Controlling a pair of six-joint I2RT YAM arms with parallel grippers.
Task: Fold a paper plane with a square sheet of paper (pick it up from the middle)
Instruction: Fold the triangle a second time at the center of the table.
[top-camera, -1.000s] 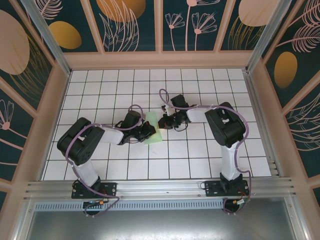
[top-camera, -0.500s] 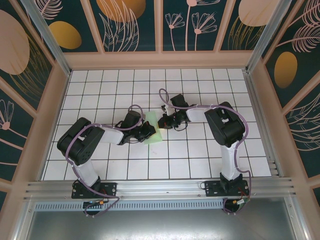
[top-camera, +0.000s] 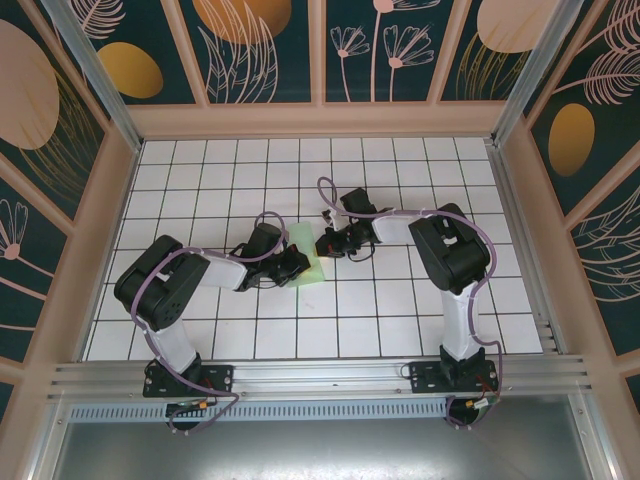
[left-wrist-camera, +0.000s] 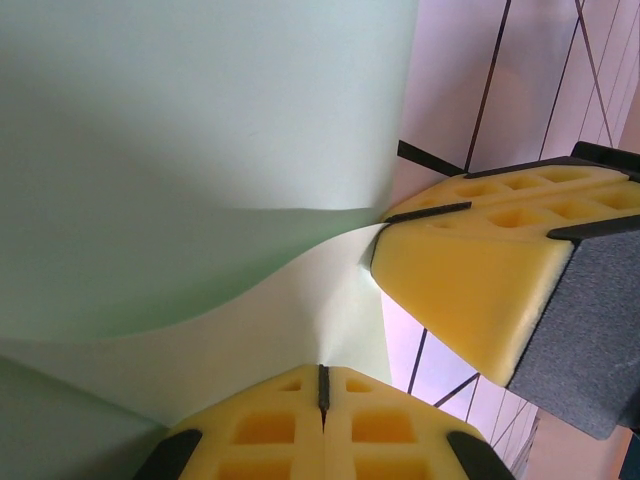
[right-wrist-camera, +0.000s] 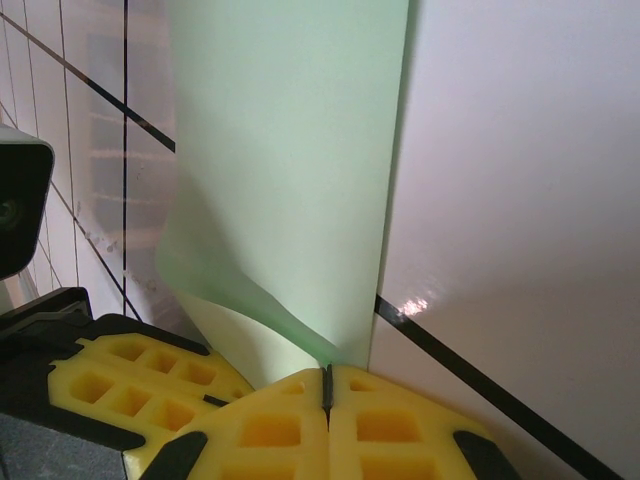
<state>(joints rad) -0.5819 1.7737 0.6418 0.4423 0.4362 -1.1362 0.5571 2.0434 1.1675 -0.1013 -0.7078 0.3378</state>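
The square sheet of paper (top-camera: 310, 262) is pale mint green and sits as a narrow folded strip on the white grid table (top-camera: 400, 310), between the two grippers. My left gripper (top-camera: 298, 264) is at its left edge, shut on a lifted flap of the sheet (left-wrist-camera: 200, 150). In the left wrist view the paper runs into the seam of the left gripper (left-wrist-camera: 322, 370). My right gripper (top-camera: 326, 243) is at the strip's upper right, shut on a curled corner of the sheet (right-wrist-camera: 290, 170); the right gripper (right-wrist-camera: 327, 375) pinches it at the seam. A paper plane is out of view.
The two grippers are close together; the right gripper's yellow fingers (left-wrist-camera: 470, 270) show in the left wrist view, the left's fingers (right-wrist-camera: 140, 370) in the right wrist view. Wooden walls (top-camera: 320, 120) enclose the table. An aluminium rail (top-camera: 320, 375) runs along the near edge.
Almost nothing differs. Both grippers stay shut on the paper at the same spot, and the right one has not moved.
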